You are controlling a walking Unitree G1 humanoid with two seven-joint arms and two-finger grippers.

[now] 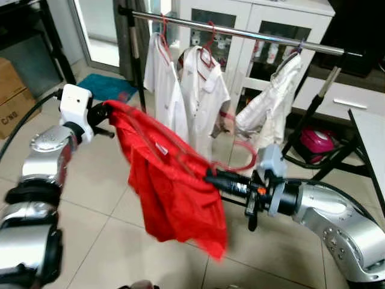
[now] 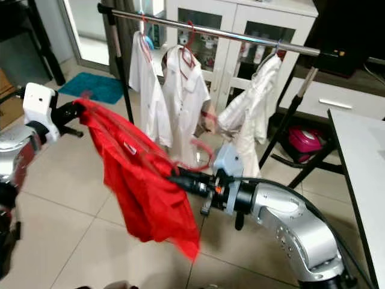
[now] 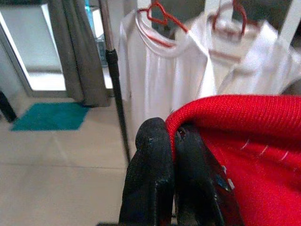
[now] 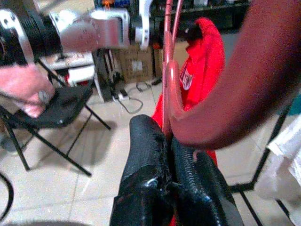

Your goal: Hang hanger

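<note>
A bright red knitted shirt (image 1: pixel 171 186) on a translucent pink plastic hanger (image 1: pixel 240 161) is stretched between the two arms, in front of and below the long silver metal clothes rail (image 1: pixel 240 31). The left gripper (image 3: pixel 171 141) has its black fingers pressed together on the ribbed edge of the red shirt at its upper left corner, well in front of the rail's left end. The right gripper (image 4: pixel 169 141) has its fingers closed on the thin pink bar of the hanger, whose hook curves up just above the fingertips, below the middle of the rail. The shirt sags in a diagonal drape from the left gripper down toward the right gripper, its loose hem hanging lower still above the pale tiled floor (image 1: pixel 102 180).

On the rail itself hang three white garments (image 1: pixel 204 90): two close together on red hangers left of the middle, and one bunched on a blue hanger toward the right end. Behind the rail stands a white cabinet with glass doors (image 1: pixel 264 30). A teal mat (image 1: pixel 108 87) lies on the floor beyond the rail's left post (image 1: pixel 135 60). A pink object (image 1: pixel 316 140) sits on the floor under the rail's right end.
</note>
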